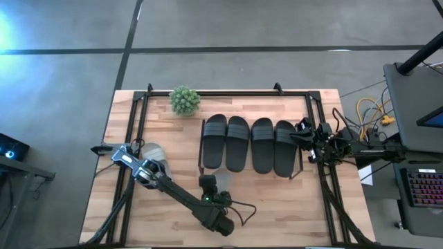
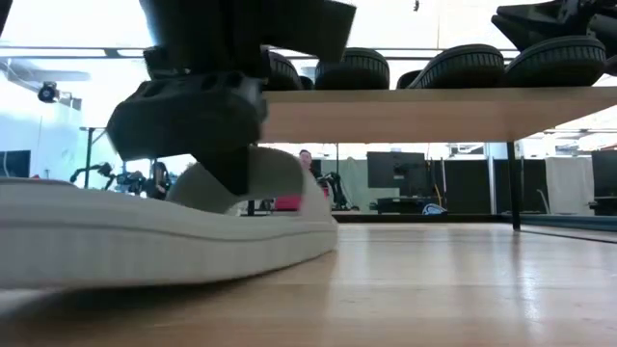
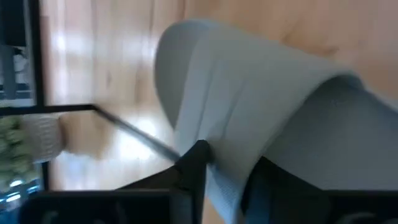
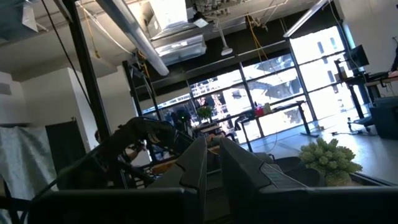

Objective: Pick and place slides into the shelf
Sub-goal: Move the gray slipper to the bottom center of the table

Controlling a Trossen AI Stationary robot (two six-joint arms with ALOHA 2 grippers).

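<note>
A grey slide (image 1: 154, 153) on the table at the left is pinched by its strap in the left gripper (image 1: 147, 168), narrowly parted, and the shelf (image 1: 299, 160), carrying four black slides, lies toward three o'clock, nearer the right arm.

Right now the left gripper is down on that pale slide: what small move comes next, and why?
Probably open the left gripper further to let go of the pale slide's strap, then move away. Its fingers straddle the strap, and the sole lies flat on the table. The shelf holds four black slides.
</note>
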